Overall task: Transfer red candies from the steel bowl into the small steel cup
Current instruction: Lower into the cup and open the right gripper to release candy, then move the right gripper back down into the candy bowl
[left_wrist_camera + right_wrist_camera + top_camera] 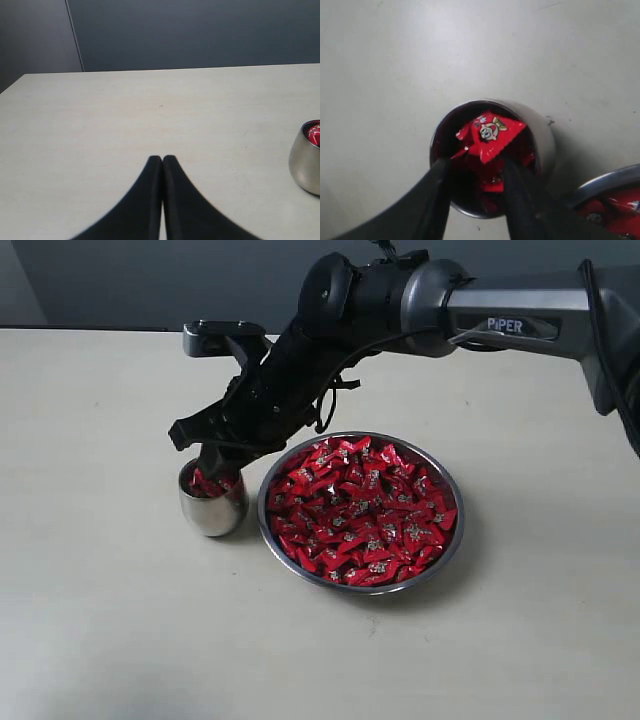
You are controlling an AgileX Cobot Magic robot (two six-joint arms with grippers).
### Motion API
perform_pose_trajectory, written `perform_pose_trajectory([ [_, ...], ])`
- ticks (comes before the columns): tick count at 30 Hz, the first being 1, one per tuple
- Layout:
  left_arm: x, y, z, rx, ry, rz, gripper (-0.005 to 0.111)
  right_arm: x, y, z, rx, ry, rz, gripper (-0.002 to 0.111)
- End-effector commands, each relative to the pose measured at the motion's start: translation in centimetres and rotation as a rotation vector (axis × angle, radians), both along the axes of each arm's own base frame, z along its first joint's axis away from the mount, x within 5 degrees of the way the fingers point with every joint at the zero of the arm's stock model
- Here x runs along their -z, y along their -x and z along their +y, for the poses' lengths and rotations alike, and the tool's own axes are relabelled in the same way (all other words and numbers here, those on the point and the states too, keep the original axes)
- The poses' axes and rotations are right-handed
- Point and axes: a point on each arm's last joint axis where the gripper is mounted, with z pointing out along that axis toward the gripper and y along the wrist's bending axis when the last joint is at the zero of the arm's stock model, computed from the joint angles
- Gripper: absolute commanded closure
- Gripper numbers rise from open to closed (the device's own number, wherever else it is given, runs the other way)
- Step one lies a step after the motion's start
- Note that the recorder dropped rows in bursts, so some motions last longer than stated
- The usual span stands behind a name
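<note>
Fingers of the right hand [475, 164] stand apart inside the small steel cup [543, 142] among red candies [492, 132]; left hand [162, 159] closed.

Glossy red candies [362, 508] (silver-white marks), silver bowl [458, 527]

"PIPER" in white on the right arm [520, 320]

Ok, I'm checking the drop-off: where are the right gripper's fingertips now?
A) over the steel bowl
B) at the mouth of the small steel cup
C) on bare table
B: the right gripper reaches into the small steel cup, which holds red candies.
</note>
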Motion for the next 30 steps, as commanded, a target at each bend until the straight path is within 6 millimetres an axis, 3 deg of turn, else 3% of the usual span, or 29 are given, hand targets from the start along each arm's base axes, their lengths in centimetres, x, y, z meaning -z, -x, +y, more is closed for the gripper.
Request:
perform_pose_trajectory([
  [1, 0.1, 0.0, 0.0, 0.001, 0.001, -0.003, 0.106, -0.4, -0.1, 0.0, 0.002, -0.009, -0.008, 0.073],
  [4, 0.1, 0.0, 0.0, 0.001, 0.001, -0.003, 0.106, -0.7, 0.0, 0.0, 0.017, -0.011, 0.012, 0.073],
  [10, 0.1, 0.0, 0.0, 0.001, 0.001, -0.003, 0.106, -4.1, -0.2, -0.8, -0.01, -0.016, -0.124, 0.075],
  [13, 0.1, 0.0, 0.0, 0.001, 0.001, -0.003, 0.106, -6.0, -1.2, -1.8, 0.07, -0.016, -0.193, 0.086],
  [16, 0.1, 0.0, 0.0, 0.001, 0.001, -0.003, 0.106, -7.4, -2.3, -3.1, 0.148, -0.005, -0.255, 0.108],
  [19, 0.1, 0.0, 0.0, 0.001, 0.001, -0.003, 0.106, -8.4, -4.0, -5.7, 0.232, 0.026, -0.299, 0.109],
  [24, 0.1, 0.0, 0.0, 0.001, 0.001, -0.003, 0.106, -7.4, -3.8, -9.8, 0.402, 0.012, -0.372, 0.109],
  [28, 0.1, 0.0, 0.0, 0.001, 0.001, -0.003, 0.106, -4.1, -2.7, -14.5, 0.474, 0.107, -0.299, 0.109],
  [30, 0.1, 0.0, 0.0, 0.001, 0.001, -0.003, 0.106, -3.0, -2.5, -15.7, 0.477, 0.164, -0.243, 0.109],
])
